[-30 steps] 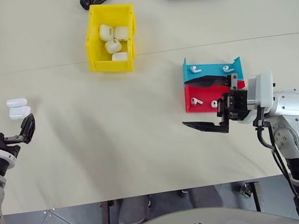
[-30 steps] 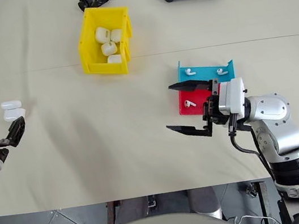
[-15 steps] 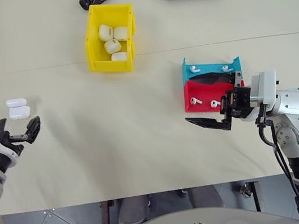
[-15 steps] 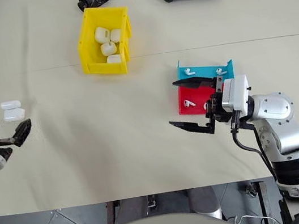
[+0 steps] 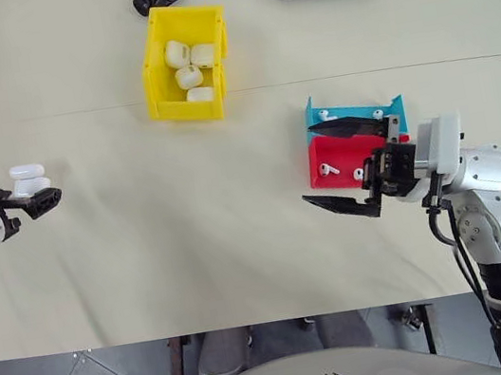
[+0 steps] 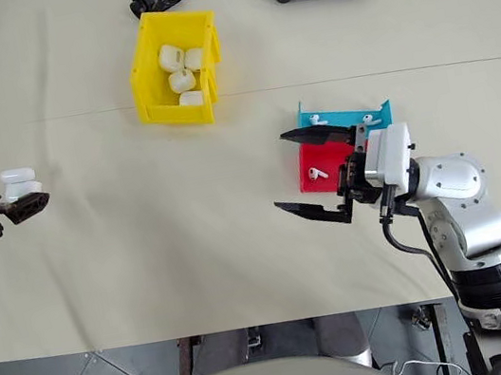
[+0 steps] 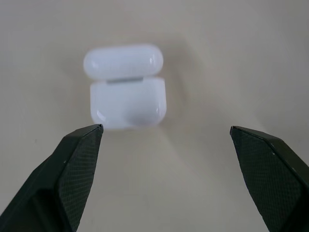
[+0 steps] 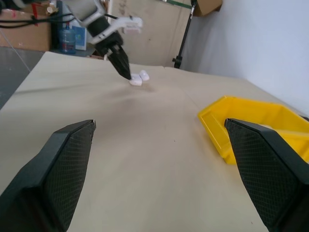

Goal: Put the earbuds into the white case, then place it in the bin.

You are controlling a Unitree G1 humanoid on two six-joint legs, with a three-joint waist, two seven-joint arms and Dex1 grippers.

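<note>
the white case (image 7: 126, 87) lies lid-open on the table (image 5: 188, 217) at the left edge of the frame. the left gripper (image 5: 37, 198) reaches in just beside it, angled down, fingers spread wide and empty. at lower right the right gripper (image 5: 348, 165) hangs level, wide open, empty, by the red tray (image 5: 334, 156) holding earbuds (image 5: 327, 170). the bin (image 5: 157, 68) sits upper centre.

Workshop: cardboard boxes (image 8: 26, 26), stand (image 8: 186, 31), bare walls.
</note>
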